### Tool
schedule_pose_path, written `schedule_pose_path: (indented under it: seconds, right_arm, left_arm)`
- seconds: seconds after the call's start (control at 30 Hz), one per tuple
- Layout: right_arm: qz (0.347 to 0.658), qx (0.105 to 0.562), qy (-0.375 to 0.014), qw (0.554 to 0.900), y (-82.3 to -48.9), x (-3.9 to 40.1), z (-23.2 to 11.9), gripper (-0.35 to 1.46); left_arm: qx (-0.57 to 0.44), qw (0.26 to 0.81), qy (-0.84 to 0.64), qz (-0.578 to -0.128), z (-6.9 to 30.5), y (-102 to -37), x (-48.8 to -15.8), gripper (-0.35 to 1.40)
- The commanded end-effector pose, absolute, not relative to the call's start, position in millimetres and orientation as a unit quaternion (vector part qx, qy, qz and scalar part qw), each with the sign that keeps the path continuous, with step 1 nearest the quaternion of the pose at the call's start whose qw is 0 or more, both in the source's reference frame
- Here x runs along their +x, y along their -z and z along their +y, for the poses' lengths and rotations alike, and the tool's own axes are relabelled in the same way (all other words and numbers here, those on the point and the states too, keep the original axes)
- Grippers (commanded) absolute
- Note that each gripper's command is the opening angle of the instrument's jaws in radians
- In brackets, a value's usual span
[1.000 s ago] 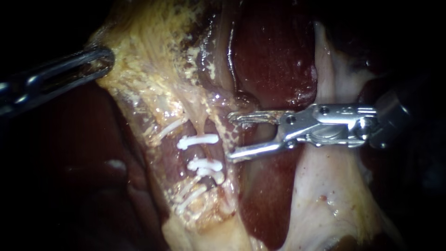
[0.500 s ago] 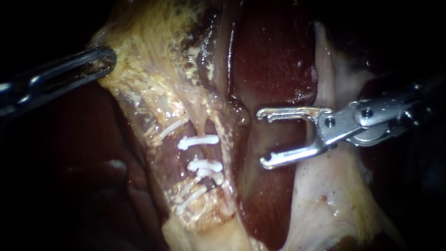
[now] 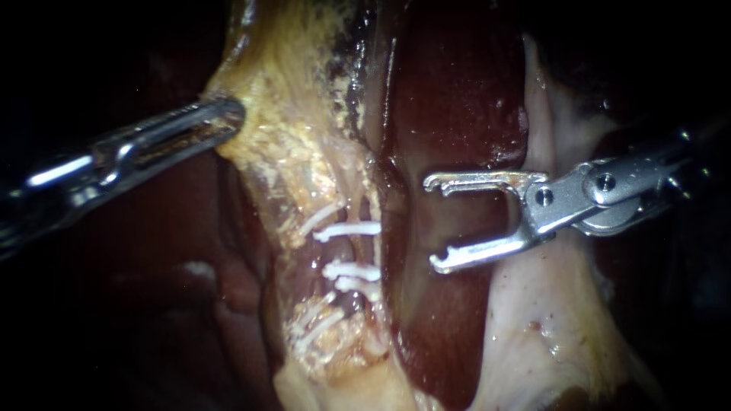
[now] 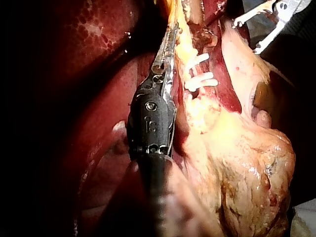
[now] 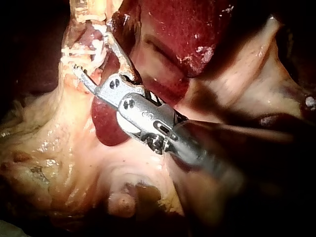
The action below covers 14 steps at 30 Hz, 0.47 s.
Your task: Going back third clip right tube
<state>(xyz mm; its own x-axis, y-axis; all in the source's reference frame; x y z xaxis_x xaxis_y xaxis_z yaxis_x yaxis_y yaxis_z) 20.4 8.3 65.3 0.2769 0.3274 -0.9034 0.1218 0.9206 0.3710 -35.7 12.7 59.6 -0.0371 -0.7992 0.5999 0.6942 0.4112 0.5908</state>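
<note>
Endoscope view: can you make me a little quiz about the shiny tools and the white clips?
1. True or false: the right instrument is clamped on a white clip.
2. What does the left instrument hold? A: the yellowish tissue. B: a white clip. C: nothing at all.
3. Fill the gap: the right instrument stands ____ and holds nothing.

Key
1. False. It sits apart from the clips, over dark red tissue.
2. A.
3. open.
</note>
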Motion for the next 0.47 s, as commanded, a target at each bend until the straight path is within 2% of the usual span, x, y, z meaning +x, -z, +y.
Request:
schedule_pose_path:
  seconds: [0.03, 0.47]
  right_arm:
    - [0.598, 0.188, -0.066, 0.777, -65.3, 20.4, 8.3, 0.6]
    - [0.598, 0.188, -0.066, 0.777, -65.3, 20.4, 8.2, 0.6]
  left_arm:
    - [0.055, 0.692, 0.541, -0.475, 12.8, -59.6, -35.9, -0.35]
    - [0.058, 0.692, 0.539, -0.477, 12.9, -59.8, -36.3, -0.35]
